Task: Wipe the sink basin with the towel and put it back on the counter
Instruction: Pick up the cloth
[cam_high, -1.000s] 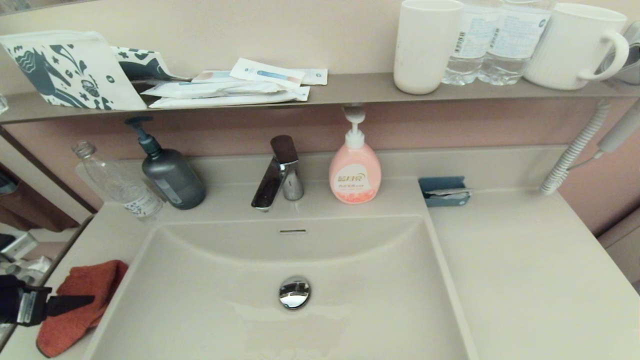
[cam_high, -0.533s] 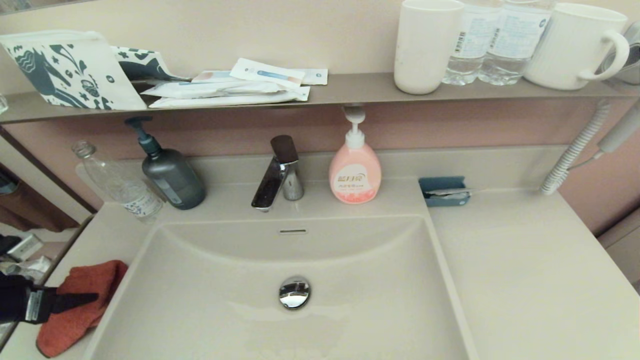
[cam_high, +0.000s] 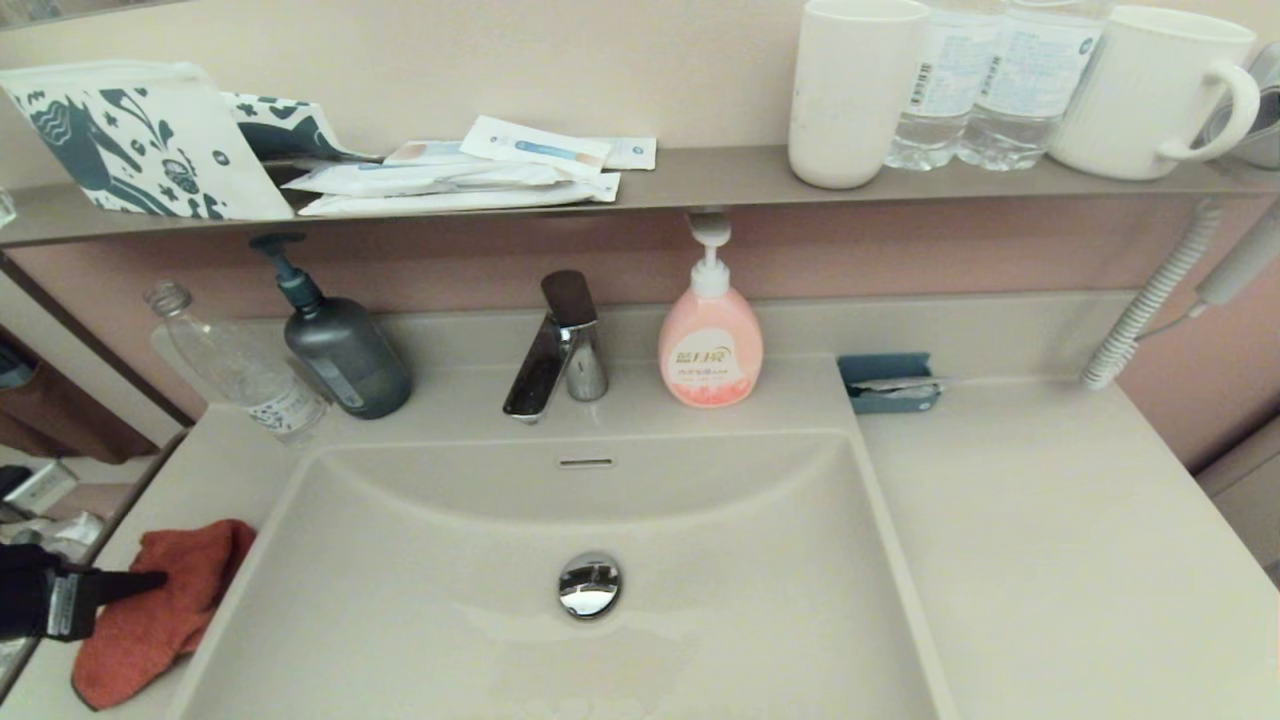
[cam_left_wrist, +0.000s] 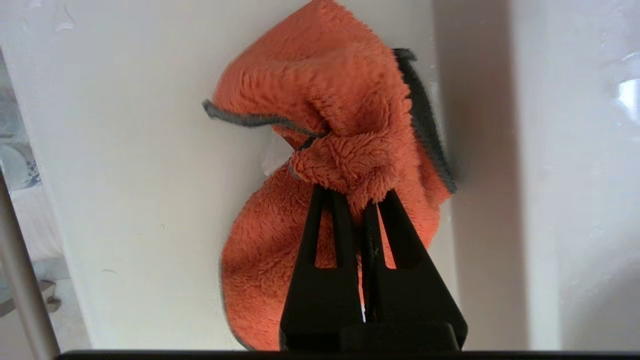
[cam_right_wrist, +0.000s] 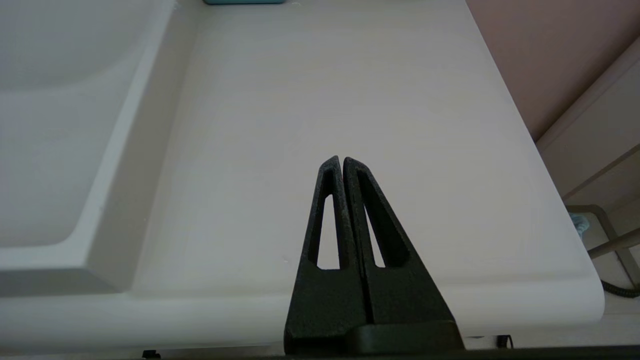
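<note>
The orange-red towel (cam_high: 150, 620) lies crumpled on the counter's narrow left strip, beside the sink basin (cam_high: 700, 560). My left gripper (cam_high: 158, 579) reaches in from the left edge and is shut on a raised fold of the towel (cam_left_wrist: 325, 100); fuzzy cloth is pinched between its black fingertips (cam_left_wrist: 320, 195). The rest of the towel rests on the counter. The basin holds only its chrome drain plug (cam_high: 589, 585) and overflow slot (cam_high: 586, 462). My right gripper (cam_right_wrist: 341, 159) is shut on nothing, hovering over the wide counter (cam_right_wrist: 325, 100) right of the basin; it is outside the head view.
Behind the basin stand a chrome faucet (cam_high: 555, 345), a pink soap bottle (cam_high: 710, 340), a dark pump bottle (cam_high: 340, 350) and a clear plastic bottle (cam_high: 240, 370). A blue holder (cam_high: 888, 382) sits at the back right. The wall shelf (cam_high: 700, 175) carries cups and packets.
My left gripper has drawn back a little to the left and slightly up, and the towel's edge has bunched at its tips. The right arm has not moved.
</note>
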